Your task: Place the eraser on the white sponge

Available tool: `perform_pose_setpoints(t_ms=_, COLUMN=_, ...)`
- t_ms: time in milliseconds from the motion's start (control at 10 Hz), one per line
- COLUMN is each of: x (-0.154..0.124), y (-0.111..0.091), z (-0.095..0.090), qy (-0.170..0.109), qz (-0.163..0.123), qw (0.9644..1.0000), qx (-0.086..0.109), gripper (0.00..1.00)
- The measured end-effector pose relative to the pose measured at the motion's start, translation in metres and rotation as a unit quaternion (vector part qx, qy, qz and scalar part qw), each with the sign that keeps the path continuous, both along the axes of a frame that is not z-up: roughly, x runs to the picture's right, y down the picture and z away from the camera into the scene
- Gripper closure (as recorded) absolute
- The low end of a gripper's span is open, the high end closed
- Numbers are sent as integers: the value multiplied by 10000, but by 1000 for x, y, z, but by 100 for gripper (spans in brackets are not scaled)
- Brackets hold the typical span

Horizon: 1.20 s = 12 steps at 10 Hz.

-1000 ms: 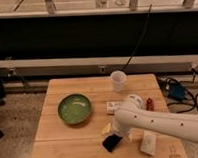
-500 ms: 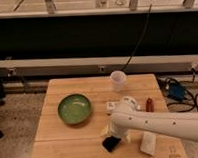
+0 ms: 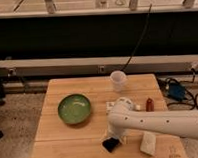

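— Behind the claw, what was there?

— A long dark wall panel with cables hanging down it, and a speckled floor to either side. Nearer, the wooden table (image 3: pixel 55 141) carried everything: pale planks, level, matt, with enough grain that I judged a block would not skid on it.

— And the arm?

— The white arm (image 3: pixel 165 124) came in from the right and bent down near the table's front edge. The gripper (image 3: pixel 117 138) was at its tip, low over the wood. Whether it was spread or pinching, I could not tell.

— What lay round it?

— Left of the claw and a little further back, the green bowl (image 3: pixel 74 108). Well behind it, the translucent cup (image 3: pixel 118 81). Right of it and further back, a small red-brown object (image 3: pixel 149 104). Just right of it, near the front edge, the white sponge (image 3: pixel 148 143) lay flat.

— The eraser?

— The eraser (image 3: pixel 111 144) was right at the claw, just below and to its left, flat or nearly flat on the wood. Touching or not, I could not say.

— How would it handle?

— Light, stiff and thin, I'd guess, with a slightly glossy face that might slip. Best taken across its narrow width, on the side edges.

— The white sponge?

— Almost all of the white sponge (image 3: pixel 111 106) showed, just right of the claw near the front edge. Being soft, it might give and tilt the block.
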<state>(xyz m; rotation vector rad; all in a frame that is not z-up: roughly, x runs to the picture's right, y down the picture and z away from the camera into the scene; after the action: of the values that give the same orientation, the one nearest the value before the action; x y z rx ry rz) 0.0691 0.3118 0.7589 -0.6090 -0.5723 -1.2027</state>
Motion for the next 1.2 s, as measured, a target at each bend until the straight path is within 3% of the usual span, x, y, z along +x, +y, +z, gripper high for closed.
perform_pose_setpoints(t_ms=200, x=0, y=-5, z=-5, qy=-5, qz=-31, qw=10000, qx=76, gripper=83)
perform_pose_setpoints(t_ms=400, x=-1, y=-12, z=-11, qy=10, qz=2, qw=9999, qx=129, gripper=99)
perform_pose_setpoints(t_ms=600, x=2, y=-25, z=-17, qy=129, qz=58, qw=9997, qx=190, gripper=100)
perform_pose_setpoints(t_ms=900, x=18, y=-64, z=-30, qy=371, qz=218, qw=9982, qx=408, gripper=100)
perform_pose_setpoints(t_ms=1200, x=48, y=-89, z=-42, qy=579, qz=369, qw=9959, qx=588, gripper=100)
